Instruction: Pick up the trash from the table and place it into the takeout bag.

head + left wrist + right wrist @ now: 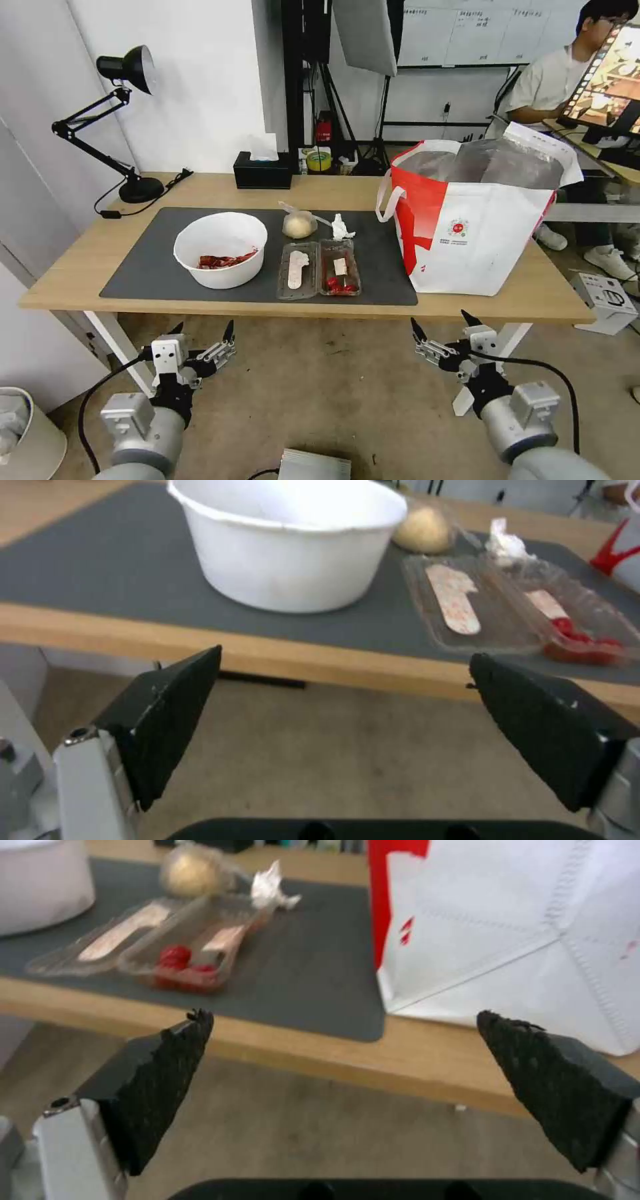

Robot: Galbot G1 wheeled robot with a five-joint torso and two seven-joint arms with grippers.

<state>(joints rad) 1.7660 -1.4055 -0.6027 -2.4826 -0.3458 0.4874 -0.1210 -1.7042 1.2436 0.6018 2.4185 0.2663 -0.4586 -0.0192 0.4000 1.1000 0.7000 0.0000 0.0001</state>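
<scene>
On the dark grey mat [153,267] of the table [87,260] stand a white bowl [221,249] with red scraps, a clear hinged tray [319,268] with red bits, a knotted bag of beige food [299,224] and a crumpled tissue [341,228]. The takeout bag [477,220], white with red, stands open at the table's right end. My left gripper [203,329] and right gripper [439,324] are open in front of the table's front edge, empty. The left wrist view faces the bowl [287,545] and tray [520,610]. The right wrist view faces the tray [160,945], tissue [270,887] and bag [513,930].
A black desk lamp [127,127] stands at the table's back left, a black tissue box [262,170] at the back middle. A white bin [27,433] is on the floor at the left. Light stands and a seated person are behind the table.
</scene>
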